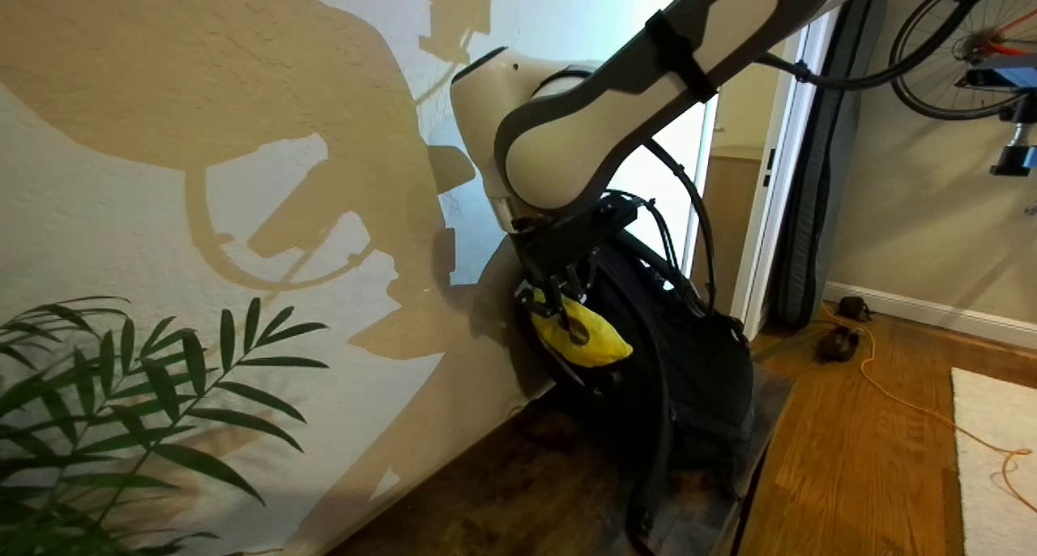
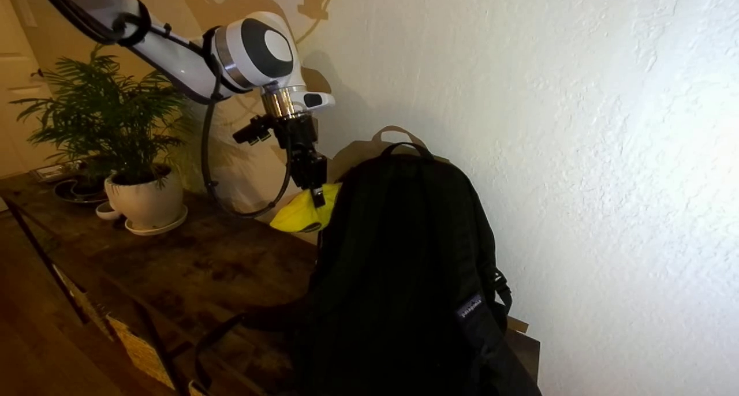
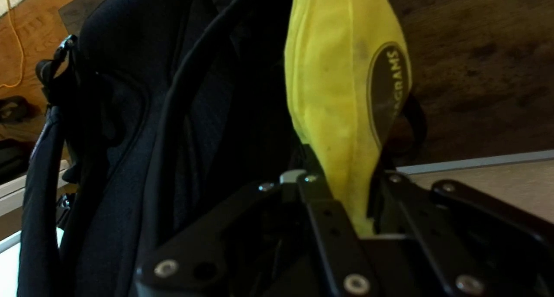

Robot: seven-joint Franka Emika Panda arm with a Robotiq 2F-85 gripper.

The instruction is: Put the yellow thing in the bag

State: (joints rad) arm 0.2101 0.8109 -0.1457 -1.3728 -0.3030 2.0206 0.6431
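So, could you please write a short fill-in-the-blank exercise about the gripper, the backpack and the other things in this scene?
1. The gripper is closed on a pouch whose color is ____.
2. The dark label on the pouch is ____ in shape.
3. The backpack is ____ in color.
4. The cord lying on the floor is ____ in color.

Missing words: yellow; oval; black; orange.

Backpack (image 2: pixel 398 257) on table (image 2: pixel 190 257); pouch (image 3: pixel 339 85) in pincer (image 3: pixel 346 171) beside backpack (contact unclear).
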